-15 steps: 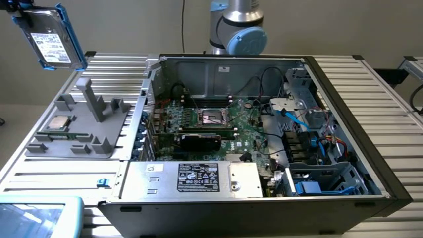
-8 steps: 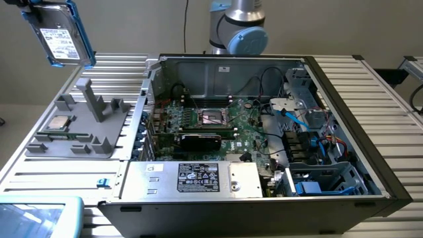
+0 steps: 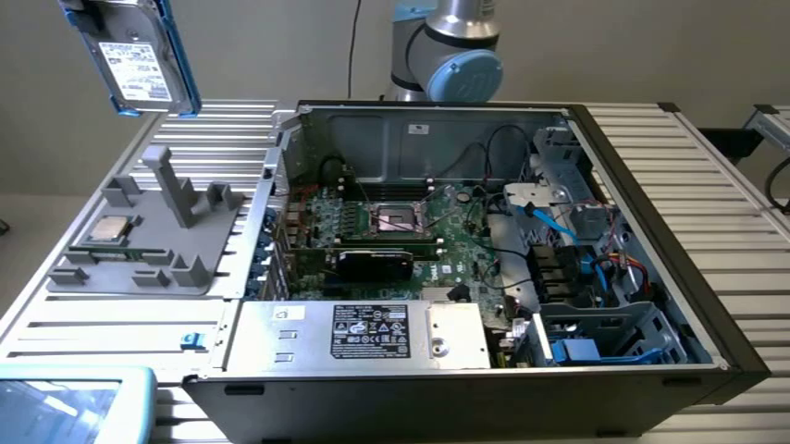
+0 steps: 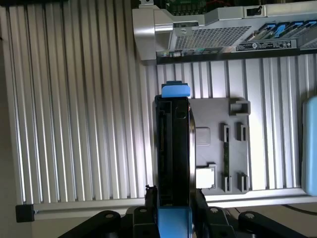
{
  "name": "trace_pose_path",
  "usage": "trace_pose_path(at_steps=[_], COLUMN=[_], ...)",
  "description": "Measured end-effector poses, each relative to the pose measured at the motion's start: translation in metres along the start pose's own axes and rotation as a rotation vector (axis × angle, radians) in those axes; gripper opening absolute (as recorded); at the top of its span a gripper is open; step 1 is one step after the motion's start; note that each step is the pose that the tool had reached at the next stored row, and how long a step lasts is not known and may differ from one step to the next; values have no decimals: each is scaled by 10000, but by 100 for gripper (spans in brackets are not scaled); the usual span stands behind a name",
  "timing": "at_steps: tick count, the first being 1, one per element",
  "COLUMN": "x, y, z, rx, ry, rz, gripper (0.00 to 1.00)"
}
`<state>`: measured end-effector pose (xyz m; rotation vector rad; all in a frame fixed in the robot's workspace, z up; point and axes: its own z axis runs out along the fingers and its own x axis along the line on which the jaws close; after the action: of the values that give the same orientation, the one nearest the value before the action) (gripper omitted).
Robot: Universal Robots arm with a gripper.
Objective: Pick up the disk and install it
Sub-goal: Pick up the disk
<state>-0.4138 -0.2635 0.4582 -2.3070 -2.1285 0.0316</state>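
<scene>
End effector (image 4: 173, 207) pinches the disk (image 4: 173, 148) between its 2 fingers (image 4: 150, 197) in the wrist view. The disk is seen edge-on, with its blue carrier tab at the far end. Below it lie the ribbed bench (image 4: 74, 124) and a grey fixture (image 4: 233, 144), with the open computer case (image 4: 223, 34) beyond.

In the exterior view, the disk (image 3: 139, 57) hangs high at the exterior view's left, label showing, well above the fixture, which holds a square chip (image 3: 111, 228). The case stands just beside the fixture, on the exterior view's right, and the arm (image 3: 450, 55) rises behind it.
</scene>
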Motion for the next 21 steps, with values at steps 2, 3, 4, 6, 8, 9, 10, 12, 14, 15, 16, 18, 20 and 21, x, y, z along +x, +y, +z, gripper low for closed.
trace_pose_path(at_steps=[2,3,4,6,8,9,10,12,14,15,16,18,20,21], x=[0,-2,-2,-2,-1,-2,-2,-2,-1,-1,0,4,9,11], y=[41,67,86,108,108,108,108,108,114,123,145,194,258,295], z=[-35,-54,-74,-105,-106,-106,-106,-106,-116,-126,-140,-176,-225,-254], rx=[2,2,1,0,-1,-2,-2,-1,3,1,-2,0,1,1], ry=[2,2,2,2,3,3,3,2,1,1,2,1,1,1], rz=[-13,-20,-28,-53,-63,-65,-65,-66,-66,-66,-67,-66,-66,-66], gripper=[37,37,37,37,37,37,37,37,37,37,37,37,37,37])
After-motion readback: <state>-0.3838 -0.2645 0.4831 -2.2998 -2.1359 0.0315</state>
